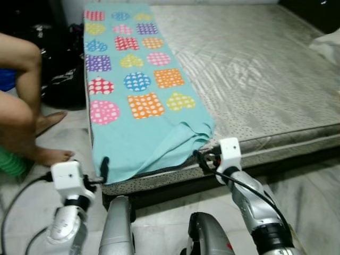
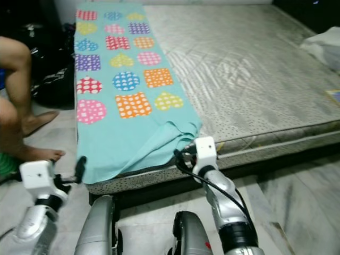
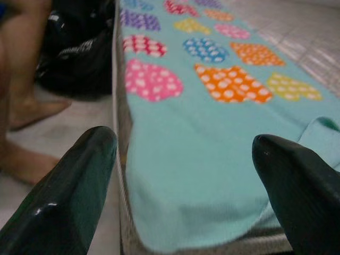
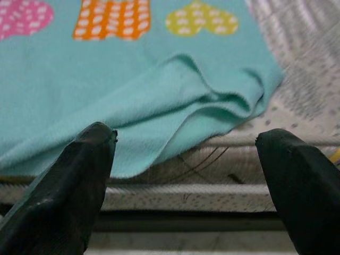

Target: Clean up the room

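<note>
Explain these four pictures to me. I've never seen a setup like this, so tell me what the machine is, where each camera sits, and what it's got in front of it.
This is a humanoid robot with two silver arms, each ending in a tool of two black fingers. The two wide pictures come from cameras on its head, looking down. The two close-ups come from cameras on its wrists, looking out between the fingers.

Before it lies a grey mattress with a turquoise towel printed with coloured hearts spread along its left side. The towel's near end is rumpled and hangs over the mattress edge.

The left tool and right tool are both open at that near end, holding nothing. A person's legs show at the left.
</note>
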{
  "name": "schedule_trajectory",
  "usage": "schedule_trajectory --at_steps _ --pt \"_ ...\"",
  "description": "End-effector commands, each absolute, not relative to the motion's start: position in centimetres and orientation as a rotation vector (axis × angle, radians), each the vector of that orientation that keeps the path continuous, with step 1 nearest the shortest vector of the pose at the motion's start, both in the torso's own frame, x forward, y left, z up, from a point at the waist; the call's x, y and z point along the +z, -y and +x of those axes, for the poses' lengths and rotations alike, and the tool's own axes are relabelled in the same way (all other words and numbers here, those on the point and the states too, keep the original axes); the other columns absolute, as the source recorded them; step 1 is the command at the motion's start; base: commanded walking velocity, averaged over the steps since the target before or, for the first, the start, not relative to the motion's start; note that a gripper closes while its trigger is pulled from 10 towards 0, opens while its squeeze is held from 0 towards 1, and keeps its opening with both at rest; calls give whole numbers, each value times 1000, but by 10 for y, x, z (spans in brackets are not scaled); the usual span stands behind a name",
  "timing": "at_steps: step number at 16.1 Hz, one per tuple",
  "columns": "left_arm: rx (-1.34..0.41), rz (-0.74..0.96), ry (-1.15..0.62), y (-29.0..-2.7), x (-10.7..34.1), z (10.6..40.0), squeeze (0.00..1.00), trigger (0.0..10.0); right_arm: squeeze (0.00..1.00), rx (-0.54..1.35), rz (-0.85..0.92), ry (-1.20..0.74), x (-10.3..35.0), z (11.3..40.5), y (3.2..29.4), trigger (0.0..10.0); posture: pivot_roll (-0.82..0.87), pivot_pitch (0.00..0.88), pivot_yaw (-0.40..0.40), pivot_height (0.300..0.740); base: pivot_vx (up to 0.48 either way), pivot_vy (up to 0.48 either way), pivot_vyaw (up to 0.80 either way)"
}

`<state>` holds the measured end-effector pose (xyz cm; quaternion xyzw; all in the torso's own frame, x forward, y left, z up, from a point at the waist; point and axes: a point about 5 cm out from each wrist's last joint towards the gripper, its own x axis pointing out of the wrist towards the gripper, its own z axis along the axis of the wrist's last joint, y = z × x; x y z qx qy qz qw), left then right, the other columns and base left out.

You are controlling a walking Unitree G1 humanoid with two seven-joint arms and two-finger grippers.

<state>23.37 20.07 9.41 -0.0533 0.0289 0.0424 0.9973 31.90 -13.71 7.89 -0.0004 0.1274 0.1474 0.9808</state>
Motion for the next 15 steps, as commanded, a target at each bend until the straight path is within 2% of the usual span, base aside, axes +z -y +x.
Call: schedule_trajectory --at_steps 1,5,13,15 --pt "74 -117 -42 -196 97 234 0 10000 0 285 -17 -243 81 320 143 10000 18 167 -90 603 266 0 431" --pt "70 -120 -36 -196 98 235 0 10000 0 287 -14 -237 81 320 141 10000 19 170 -90 603 288 0 597" --pt "63 -122 -42 -195 98 236 0 10000 0 286 -10 -243 79 319 141 10000 18 177 -86 603 300 0 0" --pt "64 -120 -49 -194 97 236 0 10000 0 285 -10 -244 79 319 142 10000 19 179 -84 603 0 0 0"
